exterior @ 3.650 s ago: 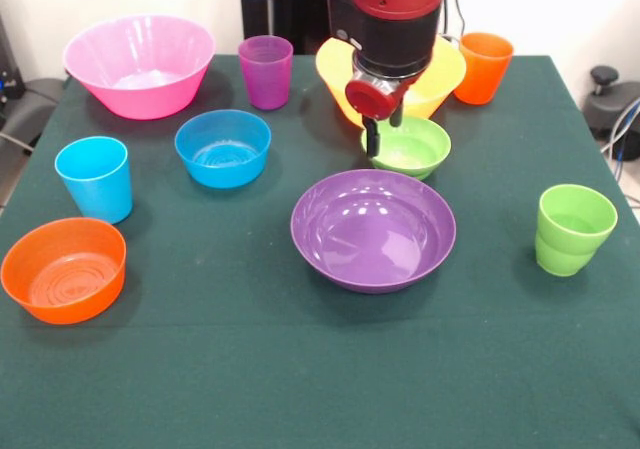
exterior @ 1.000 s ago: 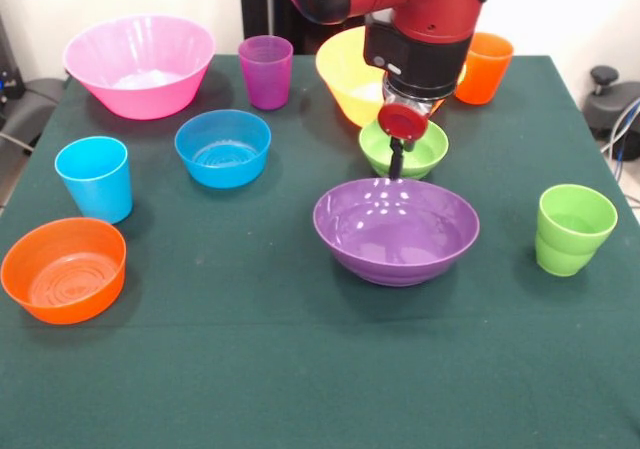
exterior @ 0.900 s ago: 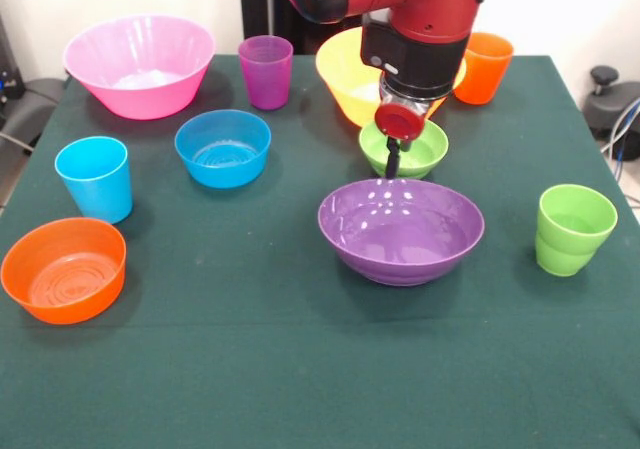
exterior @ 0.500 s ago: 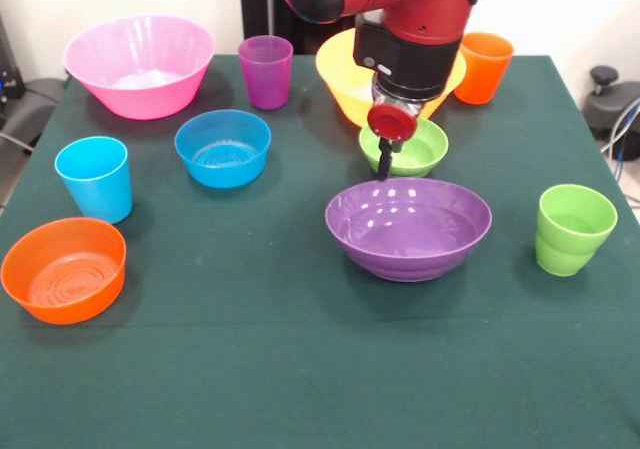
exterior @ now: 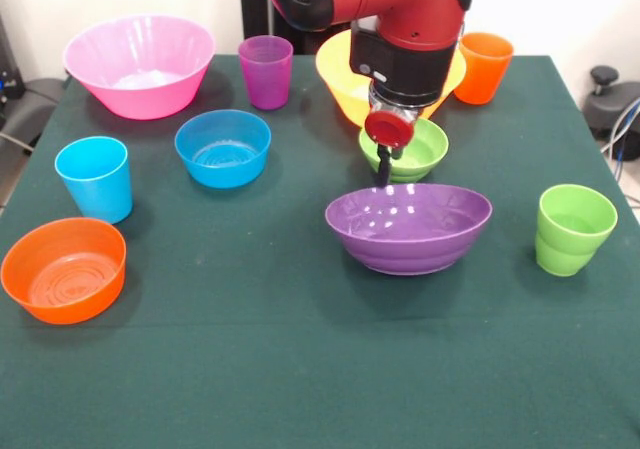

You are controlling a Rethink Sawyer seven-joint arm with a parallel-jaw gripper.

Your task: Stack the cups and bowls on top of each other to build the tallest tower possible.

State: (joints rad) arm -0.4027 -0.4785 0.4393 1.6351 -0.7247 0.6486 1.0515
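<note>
My gripper is open at the far rim of the wide purple bowl, which is slightly tilted. The small green bowl sits just behind it, with the large yellow-orange bowl behind that, partly hidden by the arm. The large pink bowl is at the far left. The small blue bowl and small orange bowl are on the left. The purple cup, orange cup, sky blue cup and lime green cup stand upright and apart.
The table is covered in dark green cloth, and its nearest strip holds no objects. The red and black arm comes down over the far middle. Floor and cables show past the table's left and right edges.
The gripper pushed against the purple bowl's far rim, dragged it right and tipped it. The arm shifted down overall. Everything else stayed put.
</note>
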